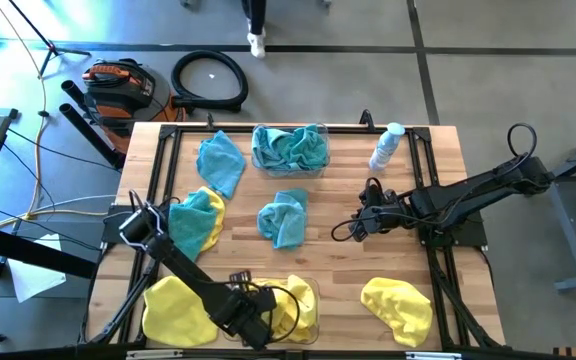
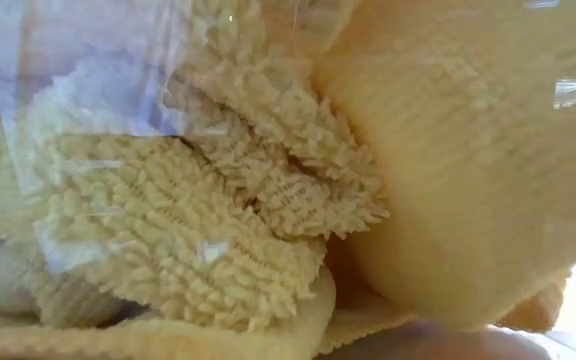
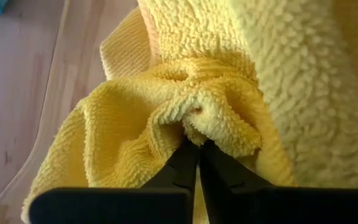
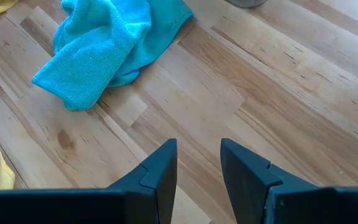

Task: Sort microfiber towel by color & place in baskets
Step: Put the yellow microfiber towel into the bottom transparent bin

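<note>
The left arm runs from its base at the left of the high view down and rightward to the bottom centre of the frame, where the left gripper (image 3: 197, 146) points low, its two dark fingers (image 3: 182, 165) pressed together with only a thin seam between them. The right arm reaches in from the right edge toward the middle of the frame, and the right gripper (image 4: 199, 163) hovers with its fingers (image 4: 160, 168) parted, nothing between them.

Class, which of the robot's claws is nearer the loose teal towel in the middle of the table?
Right. The right claw hangs open just beside the teal towel; the left claw is farther off, pinching a yellow towel.
</note>
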Robot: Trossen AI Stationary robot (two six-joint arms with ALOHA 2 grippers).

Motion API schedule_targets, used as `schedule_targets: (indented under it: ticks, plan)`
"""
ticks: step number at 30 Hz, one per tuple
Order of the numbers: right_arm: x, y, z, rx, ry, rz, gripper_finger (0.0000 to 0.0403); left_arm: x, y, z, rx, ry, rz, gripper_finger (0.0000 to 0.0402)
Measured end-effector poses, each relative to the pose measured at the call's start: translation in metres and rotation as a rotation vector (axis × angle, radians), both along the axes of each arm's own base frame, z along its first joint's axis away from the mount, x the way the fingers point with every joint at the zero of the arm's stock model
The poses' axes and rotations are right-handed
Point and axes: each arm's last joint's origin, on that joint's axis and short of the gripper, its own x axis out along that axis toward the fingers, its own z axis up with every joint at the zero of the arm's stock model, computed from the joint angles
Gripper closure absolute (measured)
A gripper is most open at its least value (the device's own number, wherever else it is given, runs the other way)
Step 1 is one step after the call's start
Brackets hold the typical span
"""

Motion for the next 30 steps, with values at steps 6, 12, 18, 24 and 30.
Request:
schedule_targets:
  ticks: [6, 12, 18, 24, 30]
  plan:
    - [0.0, 0.0, 0.0, -0.001, 0.001, 0.002, 0.0286, 0.002, -0.004, -0.005, -0.018, -0.013, 0.032, 0.0359]
    - [0.0, 0.0, 0.0, -0.001, 0.001, 0.002, 0.0286, 0.004, -0.007, -0.02, -0.031, 0.037, 0.041, 0.0318]
    - [0.0, 0.0, 0.0, -0.001, 0.001, 0.002, 0.0286, 0.003, -0.006, -0.013, -0.034, 0.017, 0.048, 0.0303]
    - [0.0, 0.0, 0.0, -0.001, 0.001, 0.002, 0.0286, -0.002, -0.002, 0.013, -0.074, -0.037, 0.069, 0.0302]
    - [0.0, 0.0, 0.0, 0.0, 0.0, 0.0, 0.0286, -0.012, 0.006, 0.046, -0.118, -0.095, 0.068, 0.0302]
